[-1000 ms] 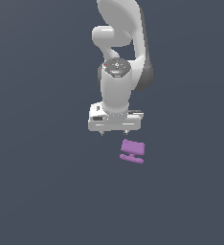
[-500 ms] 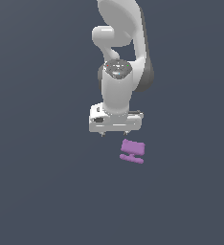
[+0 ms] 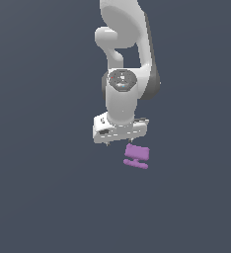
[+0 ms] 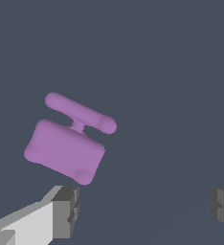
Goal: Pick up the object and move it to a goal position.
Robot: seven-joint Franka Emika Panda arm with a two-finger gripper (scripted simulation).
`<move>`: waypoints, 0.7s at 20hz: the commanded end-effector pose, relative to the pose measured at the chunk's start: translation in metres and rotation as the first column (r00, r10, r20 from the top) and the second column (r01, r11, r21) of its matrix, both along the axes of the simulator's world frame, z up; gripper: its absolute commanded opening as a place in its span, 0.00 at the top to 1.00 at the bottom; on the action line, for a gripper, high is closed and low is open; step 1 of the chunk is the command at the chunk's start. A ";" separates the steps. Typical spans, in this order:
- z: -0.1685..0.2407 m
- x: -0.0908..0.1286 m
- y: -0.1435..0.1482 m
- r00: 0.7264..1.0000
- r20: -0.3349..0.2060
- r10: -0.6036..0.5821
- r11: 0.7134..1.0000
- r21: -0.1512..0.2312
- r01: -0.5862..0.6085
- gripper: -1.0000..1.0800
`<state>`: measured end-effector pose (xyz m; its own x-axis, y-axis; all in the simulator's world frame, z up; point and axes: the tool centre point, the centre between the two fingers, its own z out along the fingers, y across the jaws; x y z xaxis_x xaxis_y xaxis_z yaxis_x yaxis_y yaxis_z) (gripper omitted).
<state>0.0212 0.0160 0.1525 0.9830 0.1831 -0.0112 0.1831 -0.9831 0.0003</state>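
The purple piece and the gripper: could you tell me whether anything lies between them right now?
Nothing does. In the wrist view, only bare grey surface separates the open gripper from the purple piece, which lies off to one side of its fingers.

no readable text, no labels, brands, numbers or signs anywhere in either view

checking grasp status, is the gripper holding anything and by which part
Nothing is held. The gripper is open, and the purple piece lies outside its fingers, untouched.

White arm (image 3: 121, 94) w/ grey fingers (image 4: 66, 210)
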 end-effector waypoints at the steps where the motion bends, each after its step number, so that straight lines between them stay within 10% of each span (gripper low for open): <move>1: -0.005 0.004 0.002 0.999 -0.017 0.047 0.999 0.008 -0.046 0.00; 14: -0.038 0.025 0.017 0.928 -0.098 0.358 0.931 0.118 -0.347 0.00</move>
<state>0.0443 0.0314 0.1182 0.8679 0.4895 -0.0839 0.4795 -0.8699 -0.1152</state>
